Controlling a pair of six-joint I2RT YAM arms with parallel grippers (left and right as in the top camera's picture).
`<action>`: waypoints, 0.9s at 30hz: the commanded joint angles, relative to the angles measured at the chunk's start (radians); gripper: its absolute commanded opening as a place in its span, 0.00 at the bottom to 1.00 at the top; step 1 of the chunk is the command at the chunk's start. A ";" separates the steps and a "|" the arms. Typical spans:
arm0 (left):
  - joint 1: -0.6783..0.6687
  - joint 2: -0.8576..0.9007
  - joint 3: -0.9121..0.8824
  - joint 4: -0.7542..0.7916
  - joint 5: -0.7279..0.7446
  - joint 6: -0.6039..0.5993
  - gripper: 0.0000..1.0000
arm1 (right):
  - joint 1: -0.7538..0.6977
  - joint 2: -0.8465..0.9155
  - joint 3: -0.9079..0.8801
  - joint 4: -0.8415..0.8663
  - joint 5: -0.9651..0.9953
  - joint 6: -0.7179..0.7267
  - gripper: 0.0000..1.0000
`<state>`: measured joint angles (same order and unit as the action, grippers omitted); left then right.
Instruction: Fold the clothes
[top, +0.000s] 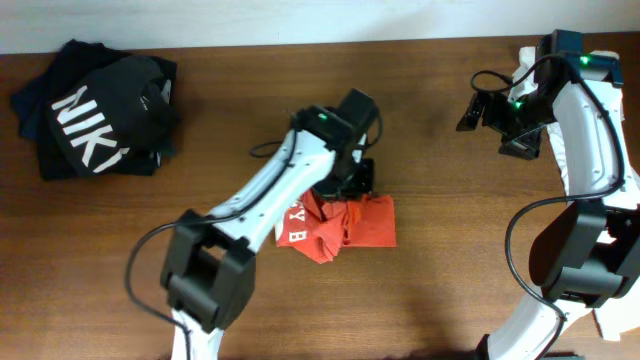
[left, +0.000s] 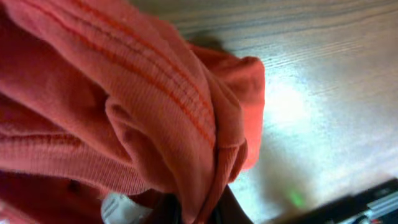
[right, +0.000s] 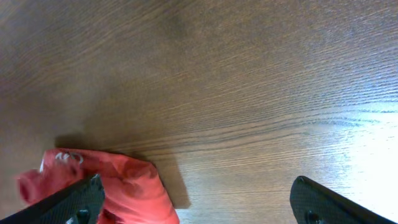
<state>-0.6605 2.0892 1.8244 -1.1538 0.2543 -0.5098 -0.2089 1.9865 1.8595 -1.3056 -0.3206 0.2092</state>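
As the left gripper (top: 352, 182) stands: fingers pressed together on a thick bunch of the T-shirt (top: 350, 225), with a ribbed seam edge showing in the wrist view. The rest lies crumpled on the table just beneath it and spills back toward the arm's base.
Grip quality: probably too much fabric in the pinch. A single edge would let the shirt open out instead of dragging as a wad.
Step in hand: most likely lifting and spreading the heap flat before any fold.
Right gripper (top: 478, 112): fingers spread, holding nothing, well apart from the shirt, over bare table (top: 430, 300).
What it needs: a second corner taken from the far side.
Farther out: black shirts (top: 95, 120), well away on the opposite side, and best left alone.
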 joint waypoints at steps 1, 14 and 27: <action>-0.049 0.058 0.016 0.049 0.019 -0.021 0.17 | -0.001 -0.010 0.006 0.000 0.008 -0.003 0.99; -0.079 0.071 0.253 -0.073 0.135 0.067 0.68 | -0.001 -0.010 0.006 0.000 0.008 -0.003 0.99; 0.016 0.074 0.380 -0.534 -0.042 0.175 0.73 | -0.001 -0.010 0.006 0.000 0.008 -0.003 0.99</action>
<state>-0.6308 2.1582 2.2494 -1.6833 0.2379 -0.3721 -0.2089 1.9865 1.8595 -1.3052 -0.3206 0.2089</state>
